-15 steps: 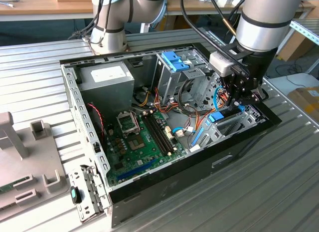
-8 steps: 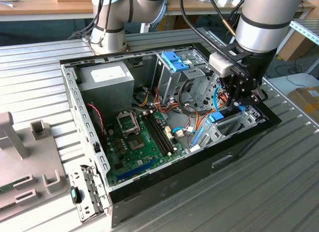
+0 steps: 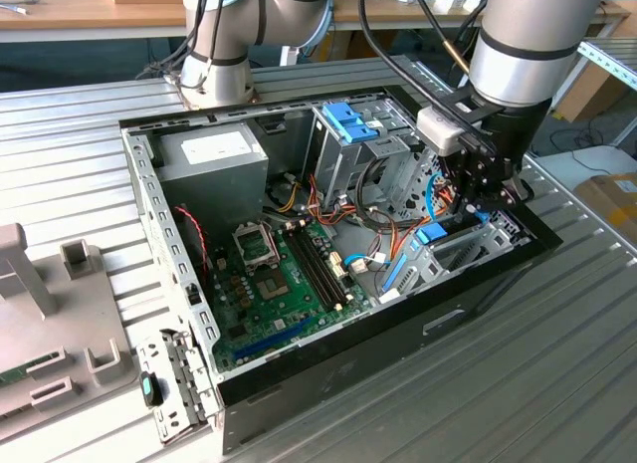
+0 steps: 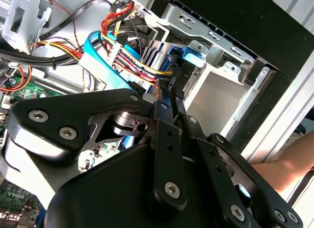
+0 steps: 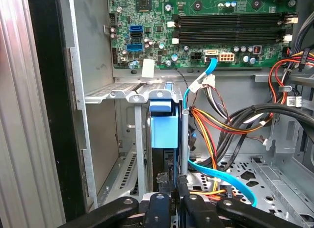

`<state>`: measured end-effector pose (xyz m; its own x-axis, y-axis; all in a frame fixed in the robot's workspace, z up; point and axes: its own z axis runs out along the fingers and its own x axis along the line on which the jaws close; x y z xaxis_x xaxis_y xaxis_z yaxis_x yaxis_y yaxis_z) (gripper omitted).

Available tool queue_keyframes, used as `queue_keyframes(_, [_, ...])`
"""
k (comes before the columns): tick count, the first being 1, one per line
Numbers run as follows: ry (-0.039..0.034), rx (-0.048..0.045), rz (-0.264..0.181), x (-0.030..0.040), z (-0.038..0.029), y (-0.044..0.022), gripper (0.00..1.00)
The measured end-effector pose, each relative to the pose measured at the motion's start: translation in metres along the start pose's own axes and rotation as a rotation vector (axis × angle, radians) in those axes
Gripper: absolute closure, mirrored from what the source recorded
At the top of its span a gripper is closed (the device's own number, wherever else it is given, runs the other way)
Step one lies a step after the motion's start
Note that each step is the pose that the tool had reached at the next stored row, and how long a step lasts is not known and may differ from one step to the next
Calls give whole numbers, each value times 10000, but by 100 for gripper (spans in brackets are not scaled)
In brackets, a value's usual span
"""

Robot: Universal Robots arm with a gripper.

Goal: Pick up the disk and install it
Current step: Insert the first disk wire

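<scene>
- The disk [image 5: 163, 132] stands on edge in a slot of the lower cage [image 5: 122, 93], at the case's [image 3: 478, 289] corner on the exterior view's right; its blue carrier end shows above the cage rail in the first wrist view.
- The gripper [image 5: 171, 189] sits directly over the disk's near edge; the jaws look pressed close on that thin edge, pinching it; the contact itself is partly hidden.
- The disk's long axis runs roughly level along the cage, across the fingers; so a push down the fingers doesn't go along the cage rails.
- The blue cable [image 5: 216, 176] and the wire bundle [image 5: 230, 125] lie just beside the slot, on the motherboard [image 3: 279, 284] side.
</scene>
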<state>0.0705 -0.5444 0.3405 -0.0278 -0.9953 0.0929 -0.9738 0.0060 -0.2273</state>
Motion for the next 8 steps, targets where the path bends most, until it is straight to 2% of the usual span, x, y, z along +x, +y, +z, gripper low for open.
queue_keyframes(8, [-7,1,1,0,0,0,83])
